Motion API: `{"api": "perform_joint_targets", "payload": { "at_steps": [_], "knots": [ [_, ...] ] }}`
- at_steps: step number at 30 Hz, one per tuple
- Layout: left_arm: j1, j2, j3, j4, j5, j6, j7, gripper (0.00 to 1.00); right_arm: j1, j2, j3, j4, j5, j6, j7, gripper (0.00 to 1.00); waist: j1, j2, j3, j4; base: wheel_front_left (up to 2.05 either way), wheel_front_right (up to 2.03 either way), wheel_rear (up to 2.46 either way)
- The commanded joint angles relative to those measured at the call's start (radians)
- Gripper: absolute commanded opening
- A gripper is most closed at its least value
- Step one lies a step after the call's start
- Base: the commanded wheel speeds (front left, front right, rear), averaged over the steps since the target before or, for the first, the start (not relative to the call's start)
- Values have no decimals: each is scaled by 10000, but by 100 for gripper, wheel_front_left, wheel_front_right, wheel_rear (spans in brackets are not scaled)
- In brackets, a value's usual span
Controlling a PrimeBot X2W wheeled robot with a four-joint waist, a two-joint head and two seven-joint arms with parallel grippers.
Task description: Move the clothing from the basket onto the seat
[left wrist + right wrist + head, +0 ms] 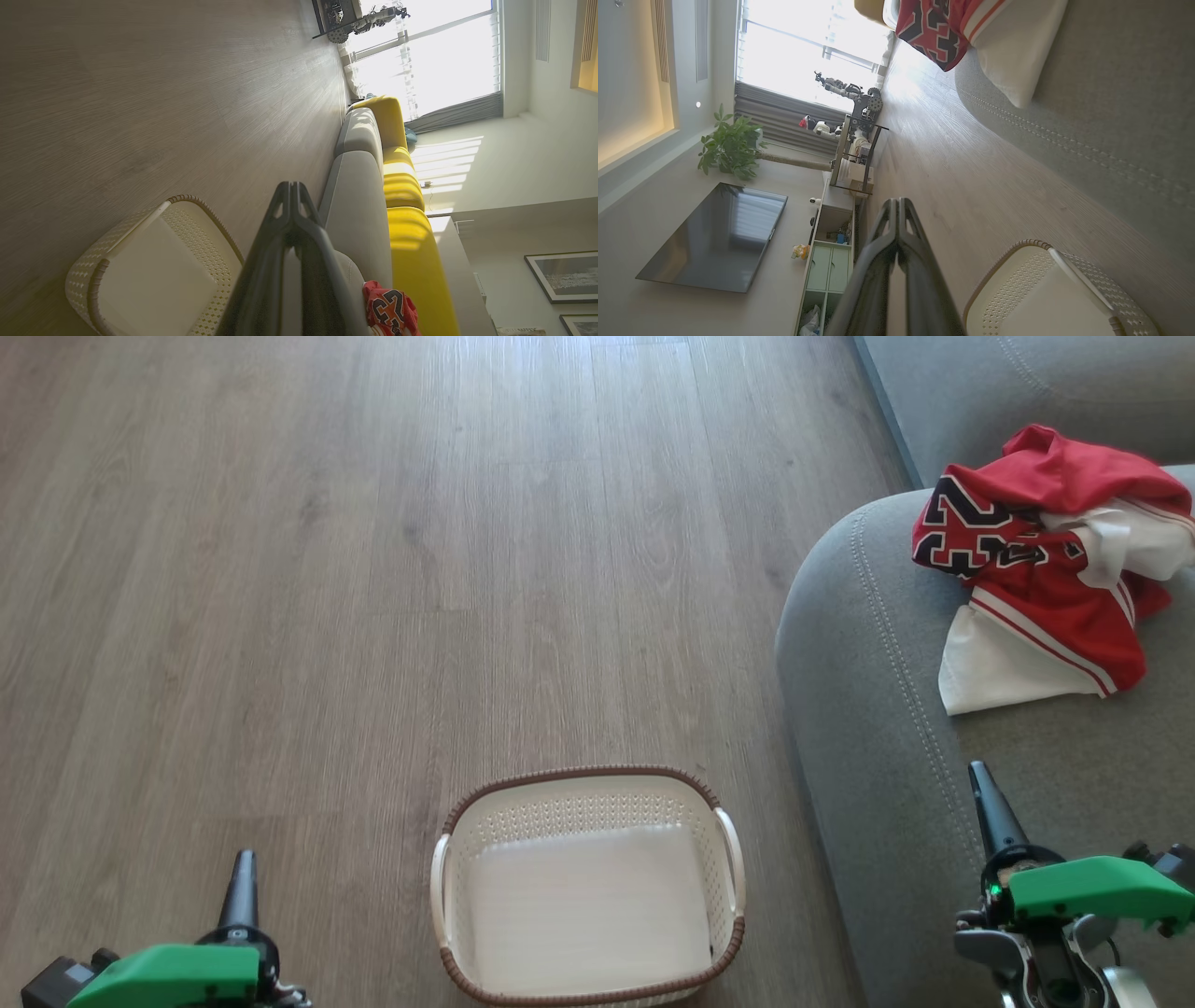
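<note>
Clothing (1036, 555) on seat (868, 728) | basket (583, 803) on floor (373, 569) | right wrist view: television (714, 238)

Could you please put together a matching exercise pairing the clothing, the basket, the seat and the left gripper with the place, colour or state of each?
1. clothing
2. basket
3. seat
4. left gripper

A. jaws shut, holding nothing
B. red and white, heaped on the seat
C. stands on the wooden floor, nothing inside
D. light grey with stitched seams

Pairs: 1-B, 2-C, 3-D, 4-A
</note>
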Motion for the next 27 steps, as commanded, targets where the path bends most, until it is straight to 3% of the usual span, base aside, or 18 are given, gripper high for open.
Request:
{"api": "perform_joint_targets", "payload": {
  "at_steps": [1,27],
  "knots": [
    [-564,16,429,-392,-214,-112,59,0,-630,-141,142,-424,316,-1,84,0,0,0,5,-5,0,0,0],
    [-922,-426,1473,-524,-2451,-875,771,0,-941,-292,86,-557,3417,-2,667,0,0,0,106,-113,0,0,0]
  ]
}}
